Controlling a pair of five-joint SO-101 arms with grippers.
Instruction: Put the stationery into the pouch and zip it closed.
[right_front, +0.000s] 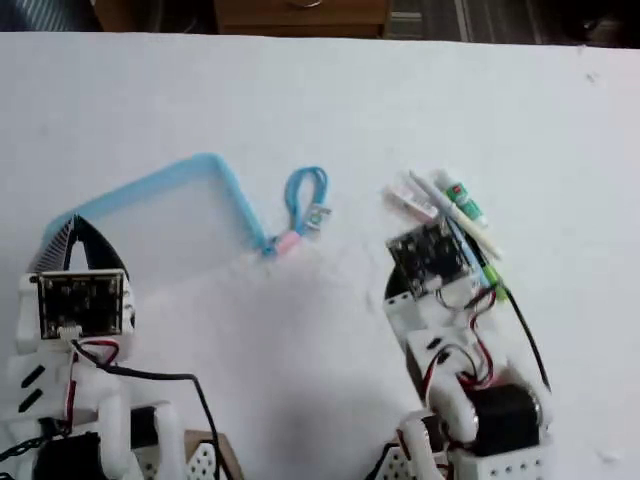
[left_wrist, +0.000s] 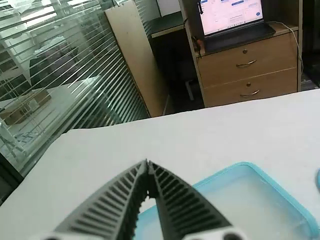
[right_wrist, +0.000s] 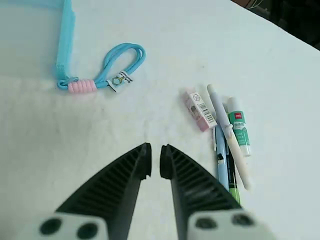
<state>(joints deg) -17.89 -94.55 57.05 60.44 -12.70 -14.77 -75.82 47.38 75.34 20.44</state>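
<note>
From above: the blue-edged pouch (right_front: 158, 222) lies left of centre, the stationery (right_front: 450, 212) to the right, with the open table (right_front: 330, 90) beyond. Left wrist: the left gripper (left_wrist: 148, 169), tips together, is at the pouch's corner. Right wrist: the right gripper (right_wrist: 155, 161), fingers slightly apart, holds nothing and is near the stationery.

**What lies on the white table (right_front: 330, 90)**

A clear, blue-edged pouch (right_front: 165, 225) lies flat, with a blue wrist loop (right_front: 305, 195) at one corner. Well apart from it, a pink eraser (right_wrist: 199, 111), a glue stick (right_wrist: 238, 125) and several pens (right_wrist: 227, 132) lie clustered together.

Left gripper (left_wrist: 148, 169) with jaws together, over a blue-rimmed pouch (left_wrist: 260, 200) corner, white table (left_wrist: 200, 132), wooden drawers (left_wrist: 250, 67) behind
</note>
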